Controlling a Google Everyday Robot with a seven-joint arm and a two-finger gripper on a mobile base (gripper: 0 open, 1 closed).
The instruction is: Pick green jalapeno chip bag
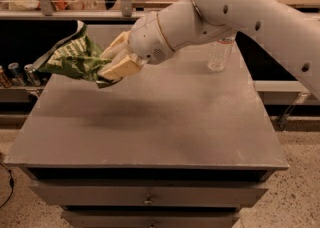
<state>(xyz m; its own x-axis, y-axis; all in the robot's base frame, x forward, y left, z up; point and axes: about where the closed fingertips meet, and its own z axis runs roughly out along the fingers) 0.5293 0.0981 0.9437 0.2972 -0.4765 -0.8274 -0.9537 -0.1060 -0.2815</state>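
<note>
Gripper (106,70) at far left over grey cabinet top (160,127), tan fingers clamped on right end of green jalapeno chip bag (70,58). Bag in air, clear of surface, hanging out left of fingers, crumpled. Judgement: light, soft foil, likely slippery; crushes easily, contents brittle. Best hold: pinch across flat crimped edge or fold, moderate squeeze. Water bottle (220,53) upright far right, well apart.
</note>
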